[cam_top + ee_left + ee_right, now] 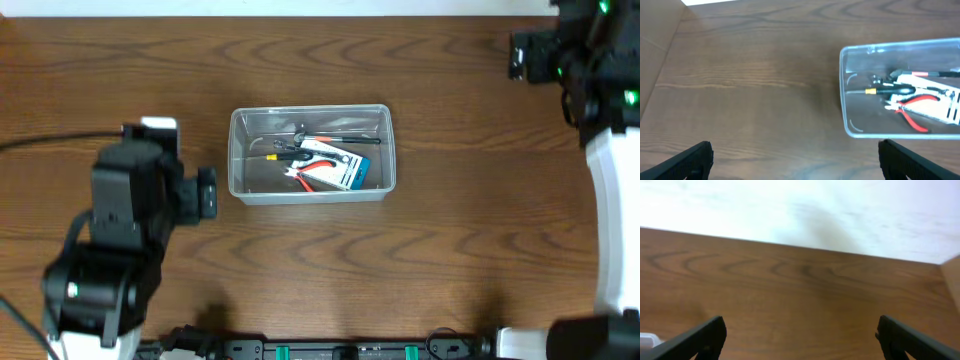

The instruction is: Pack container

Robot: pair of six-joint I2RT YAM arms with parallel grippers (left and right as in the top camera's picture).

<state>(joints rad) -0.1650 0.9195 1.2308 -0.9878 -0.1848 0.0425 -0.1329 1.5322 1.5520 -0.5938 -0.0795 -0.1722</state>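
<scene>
The clear plastic container (238, 150) stands at the table's middle, holding several hand tools: red-handled pliers (318, 167), a yellow-collared screwdriver (285, 155) and a blue-and-white pack (345, 172). It also shows in the left wrist view (844, 90) at the right. My left gripper (795, 160) is open and empty over bare wood, left of the container. My right gripper (800, 337) is open and empty over bare wood near the table's far right edge.
The left arm (130, 230) sits left of the container. The right arm (600, 100) stands along the right edge. A white wall lies beyond the table's far edge (790, 245).
</scene>
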